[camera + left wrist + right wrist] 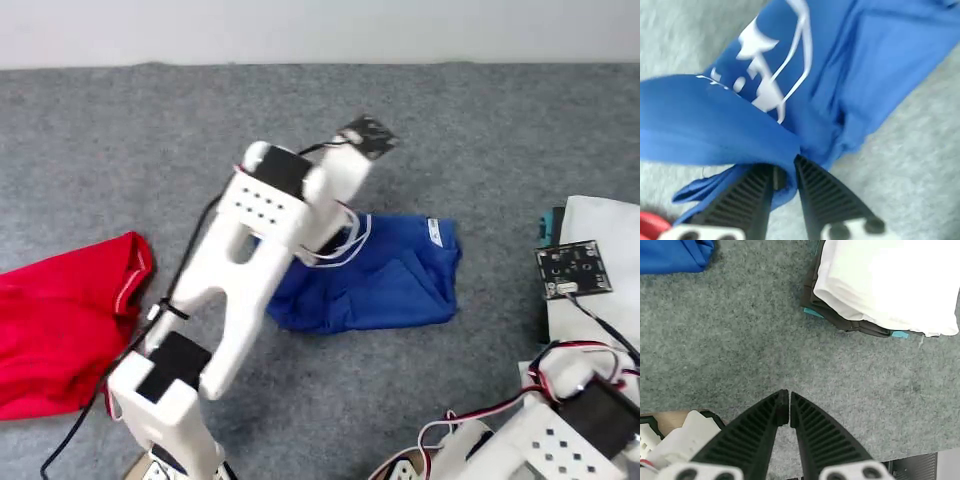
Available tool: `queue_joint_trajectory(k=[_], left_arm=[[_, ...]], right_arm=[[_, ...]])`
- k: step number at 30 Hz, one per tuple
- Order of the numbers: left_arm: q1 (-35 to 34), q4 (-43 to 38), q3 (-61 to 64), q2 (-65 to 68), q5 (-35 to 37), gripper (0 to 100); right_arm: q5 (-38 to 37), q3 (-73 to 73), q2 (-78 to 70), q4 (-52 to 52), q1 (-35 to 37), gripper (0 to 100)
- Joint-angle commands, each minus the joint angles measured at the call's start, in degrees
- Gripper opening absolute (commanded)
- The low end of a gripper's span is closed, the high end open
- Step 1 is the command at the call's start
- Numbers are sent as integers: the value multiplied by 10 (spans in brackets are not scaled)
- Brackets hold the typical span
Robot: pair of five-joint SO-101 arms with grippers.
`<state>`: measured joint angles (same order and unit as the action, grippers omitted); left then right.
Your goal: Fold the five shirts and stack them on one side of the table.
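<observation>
My left gripper [786, 167] is clamped on a bunched edge of the blue shirt [375, 275]. The red shirt [60, 320] lies well apart on its left, and the folded stack topped by a white shirt [885, 280] on its right. My right gripper [790, 400], jaws together and empty, hangs near that stack.

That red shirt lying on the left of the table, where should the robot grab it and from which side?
Probably the white-trimmed corner of the red shirt nearest the blue shirt. It lies exposed on the grey mat, while the rest runs off the view's edge. Come down from the blue shirt's side. The left hand is nearest, but shut on the blue shirt.
</observation>
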<state>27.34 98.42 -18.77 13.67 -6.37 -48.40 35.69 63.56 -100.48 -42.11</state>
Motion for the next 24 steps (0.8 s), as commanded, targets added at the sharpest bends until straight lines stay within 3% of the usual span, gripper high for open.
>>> queue_joint_trajectory(k=[1, 15, 24], left_arm=[[37, -27, -35, -29, 13, 14], [105, -112, -38, 46, 14, 14], [133, -127, -138, 114, 27, 51]], right_arm=[[0, -7, 0, -19, -6, 11], [0, -5, 0, -19, -6, 11], [0, -4, 0, -20, -6, 11]])
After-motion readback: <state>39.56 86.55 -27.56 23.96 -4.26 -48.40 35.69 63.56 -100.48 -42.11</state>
